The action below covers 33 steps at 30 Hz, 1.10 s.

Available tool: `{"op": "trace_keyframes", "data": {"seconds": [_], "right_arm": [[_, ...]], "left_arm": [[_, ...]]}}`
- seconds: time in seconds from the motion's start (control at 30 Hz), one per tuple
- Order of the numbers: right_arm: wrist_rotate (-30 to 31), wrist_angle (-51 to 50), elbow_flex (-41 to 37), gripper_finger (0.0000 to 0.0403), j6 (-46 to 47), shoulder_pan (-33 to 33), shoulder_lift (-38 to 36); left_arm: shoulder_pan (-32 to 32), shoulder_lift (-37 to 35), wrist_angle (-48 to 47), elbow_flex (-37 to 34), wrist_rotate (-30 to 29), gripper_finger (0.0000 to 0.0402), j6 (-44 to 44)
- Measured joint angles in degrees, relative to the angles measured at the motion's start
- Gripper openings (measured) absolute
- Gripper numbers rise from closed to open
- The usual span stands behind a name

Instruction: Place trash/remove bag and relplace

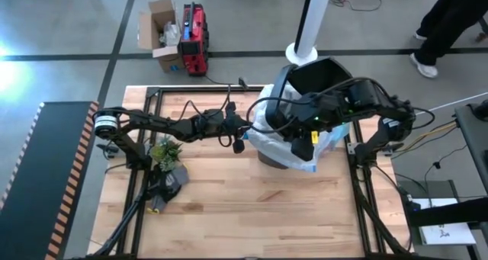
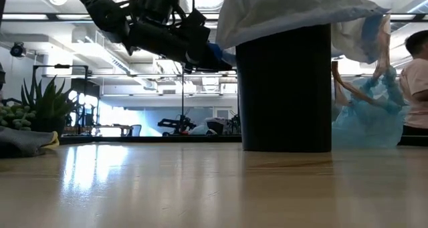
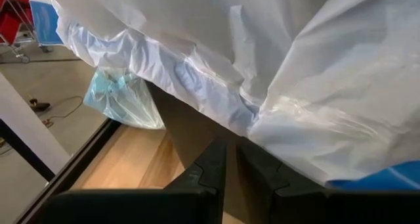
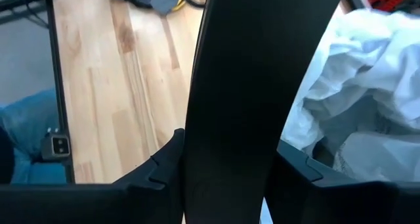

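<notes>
White plastic bag (image 1: 268,130) over black bin (image 2: 284,87)

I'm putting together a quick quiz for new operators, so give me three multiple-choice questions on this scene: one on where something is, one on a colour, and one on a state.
1. Seen from above, where does the black bin stand?
A. On the right half of the table
B. At the table's left edge
C. On the floor

2. What colour is most of the draped bag over the bin's rim?
A. Red
B. White
C. Green

3. How is the left gripper?
A. Wide open
B. Shut
C. Out of every view

Answers:
1 A: the high view shows the bin right of the table's middle.
2 B: the low view shows white plastic hanging over the bin's top.
3 B: the left wrist view shows its two fingers pressed together, just under the draped bag.
</notes>
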Motion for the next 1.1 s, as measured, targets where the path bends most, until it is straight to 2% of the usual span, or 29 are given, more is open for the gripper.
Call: {"op": "trace_keyframes", "data": {"seconds": [0.2,0.53,0.83,1.1], "right_arm": [[-0.63,0.01,-4.04,0.0126,0.59,0.00,-2.34],[-0.65,-0.04,-4.51,0.0133,1.24,0.91,-4.30],[2.50,-0.15,-7.88,0.0126,4.18,0.90,-11.99],[2.84,0.01,-13.36,0.0127,2.16,1.01,-9.45]], "left_arm": [[-0.36,-0.04,-0.28,0.00,0.00,0.0021,-0.15],[-0.36,-0.20,-0.29,0.00,0.00,0.0021,-0.07],[-0.35,-0.20,-0.92,0.00,0.00,0.0021,0.09],[-0.35,-0.20,-0.55,0.00,0.00,0.0021,0.08]]}}
